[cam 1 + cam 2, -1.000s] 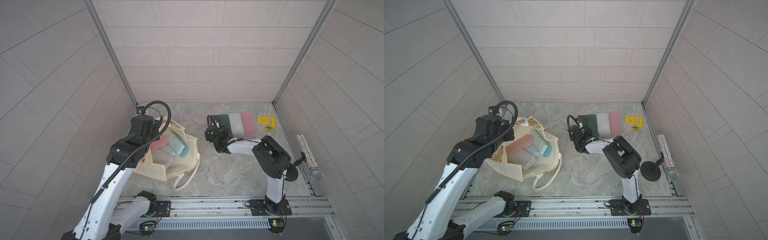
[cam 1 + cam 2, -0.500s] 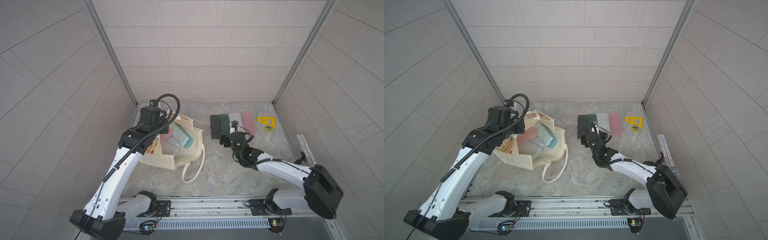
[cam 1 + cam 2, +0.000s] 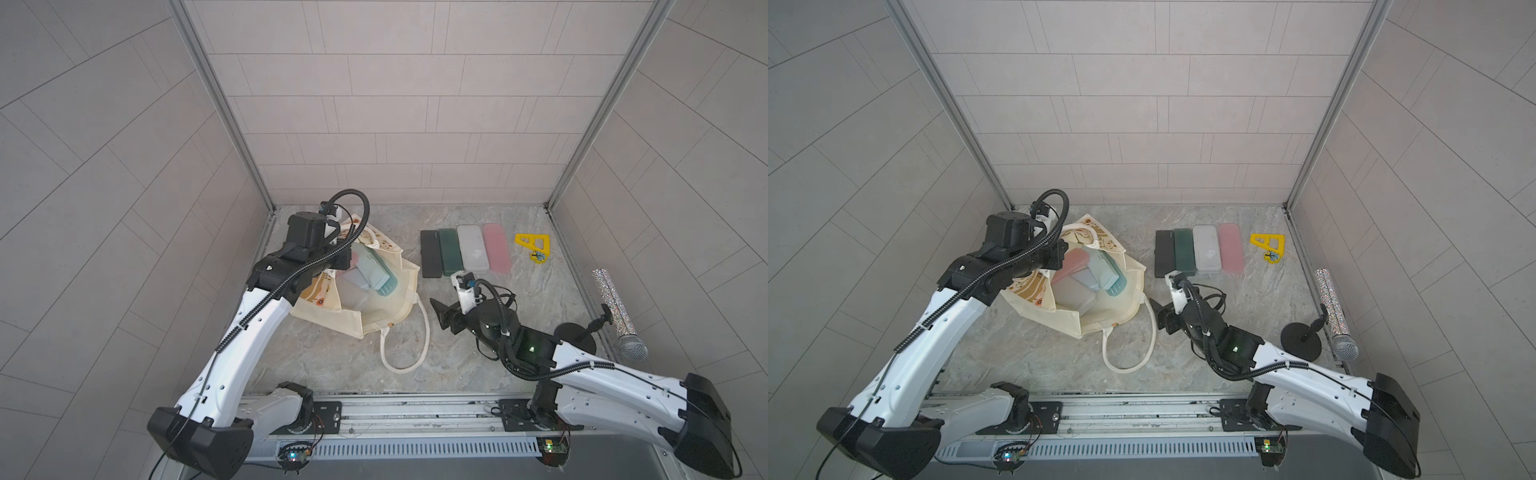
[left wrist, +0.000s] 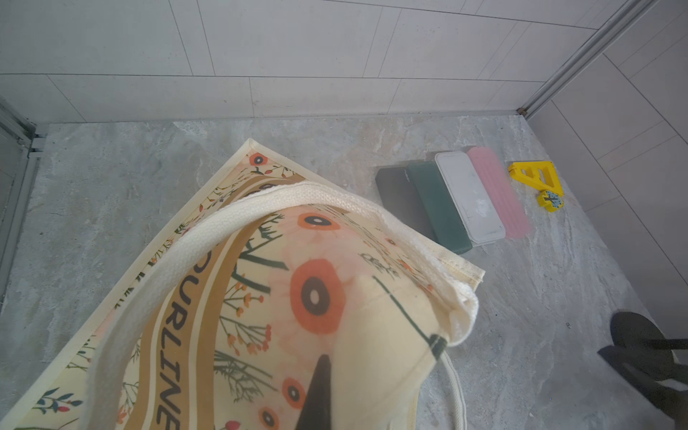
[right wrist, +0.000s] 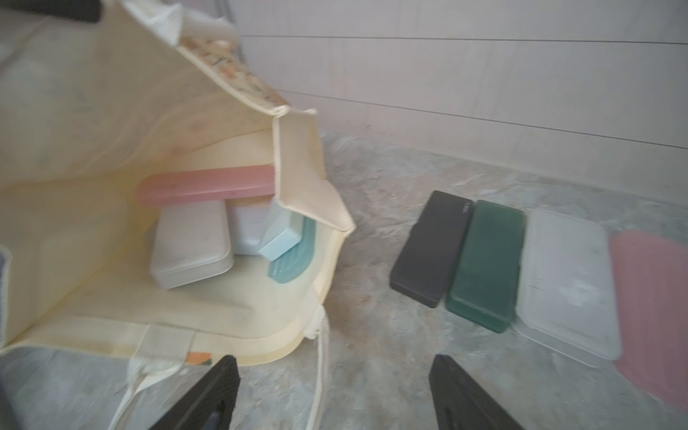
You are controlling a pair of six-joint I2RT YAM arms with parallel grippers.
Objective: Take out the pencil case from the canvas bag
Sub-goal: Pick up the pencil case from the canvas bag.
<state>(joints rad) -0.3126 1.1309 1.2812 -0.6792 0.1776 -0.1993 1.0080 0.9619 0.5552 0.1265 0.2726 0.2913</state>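
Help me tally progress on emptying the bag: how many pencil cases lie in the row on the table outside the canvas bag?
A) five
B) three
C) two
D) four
D: both top views show four lying side by side apart from the canvas bag: the black case, the dark green case, the white case and the pink case.

In the left wrist view, the canvas bag point(image 4: 316, 298) carries the only legible lettering. Dark capitals reading "OURLINE" run along a tan stripe point(image 4: 208, 309) toward roughly 6 o'clock. The white rope handle point(image 4: 231, 219) covers whatever stands before the O. At about 2 o'clock from that lettering, the black case point(image 4: 400, 193) bears a small mark too tiny to read.
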